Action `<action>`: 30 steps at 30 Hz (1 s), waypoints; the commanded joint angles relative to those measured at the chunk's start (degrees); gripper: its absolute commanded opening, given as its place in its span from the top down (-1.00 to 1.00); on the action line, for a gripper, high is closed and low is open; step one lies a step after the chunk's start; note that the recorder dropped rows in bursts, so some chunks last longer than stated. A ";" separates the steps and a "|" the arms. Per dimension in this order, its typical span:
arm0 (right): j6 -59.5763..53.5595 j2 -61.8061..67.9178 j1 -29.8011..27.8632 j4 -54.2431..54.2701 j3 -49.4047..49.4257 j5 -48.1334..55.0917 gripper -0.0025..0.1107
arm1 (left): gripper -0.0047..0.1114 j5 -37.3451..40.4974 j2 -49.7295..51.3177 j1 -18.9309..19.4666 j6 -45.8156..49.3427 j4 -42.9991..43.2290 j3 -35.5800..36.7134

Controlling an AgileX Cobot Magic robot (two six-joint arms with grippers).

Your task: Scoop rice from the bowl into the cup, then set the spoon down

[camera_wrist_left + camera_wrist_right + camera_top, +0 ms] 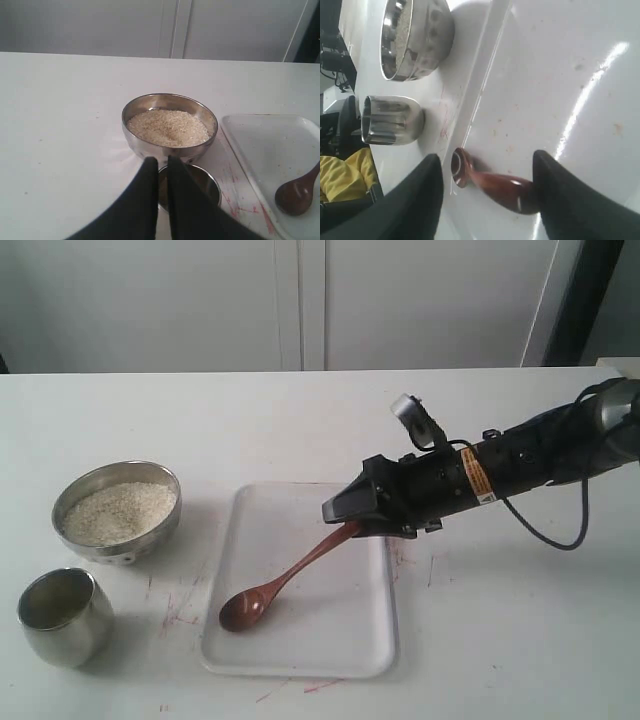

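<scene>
Spoon (288,576) lay inside the white tray (300,505). Its oval bowl rested on the tray floor close to the near left corner, just inside the raised rim. The handle ran diagonally up toward the far right rim and ended at the right gripper (338,518).

Right gripper jaws stood wide apart, one on each side of the handle end. In the right wrist view the handle sat much nearer one of the fingers (560,200), and I could not tell whether it touched. The gap was far wider than the handle, so nothing was clamped. The right arm reached in low from the right and hung over the tray's far right part.

Bowl (150,540) stood left of the tray, a strip of table between their edges, with rice (118,512) almost up to its rim. Cup (70,635) stood upright just beside the bowl on the near side. Whether the two touched was unclear.

Left gripper (161,160) hovered high above the table on the near side of the cup, fingers drawn together, holding nothing.

Table (500,640) showed broad bare white surface right of the tray and behind it up to the wall. Faint red marks (180,615) lay between cup and tray.
</scene>
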 commanded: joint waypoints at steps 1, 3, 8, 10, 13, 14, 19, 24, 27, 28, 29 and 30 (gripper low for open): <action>-5.27 -0.65 -0.39 -0.09 -0.12 0.01 0.04 | 0.67 0.18 -0.24 0.04 -0.11 -0.52 -0.19; -7.56 -0.65 -0.39 -0.09 -0.12 -0.22 0.04 | 0.67 0.18 -0.24 0.04 -0.11 -0.52 -0.19; -12.52 -0.65 -0.39 -0.09 -0.12 -0.22 0.04 | 0.67 0.18 -0.24 0.04 -0.11 -0.52 -0.19; -15.06 -0.65 -0.39 -0.09 -0.12 -0.22 0.04 | 0.67 0.18 -0.24 0.04 -0.11 -0.52 -0.19; -18.93 -0.65 -0.39 -0.09 -0.12 -0.22 0.04 | 0.67 0.18 -0.24 0.04 -0.11 -0.52 -0.19; -20.38 -0.65 -0.39 -0.09 -0.12 -0.22 0.04 | 0.67 0.18 -0.24 0.04 -0.11 -0.52 -0.19; -28.11 -0.65 -0.39 -0.09 -0.12 -0.22 0.04 | 0.67 0.18 -0.24 0.04 -0.11 -0.52 -0.19; -34.05 -0.65 -0.39 -0.09 -0.12 0.07 0.04 | 0.67 0.18 -0.24 0.04 -0.11 -0.52 -0.19; -35.71 -0.65 -0.39 -0.09 -0.12 0.23 0.04 | 0.67 0.18 -0.24 0.04 -0.11 -0.52 -0.19; -36.37 -0.65 -0.39 -0.09 -0.12 0.23 0.04 | 0.67 0.18 -0.24 0.04 -0.11 -0.52 -0.19; -36.48 -0.65 -0.39 -0.09 -0.12 0.34 0.04 | 0.67 0.18 -0.24 0.04 -0.11 -0.52 -0.19; -36.48 -0.65 -0.39 -0.09 -0.12 0.58 0.04 | 0.67 0.18 -0.24 0.04 -0.11 -0.52 -0.19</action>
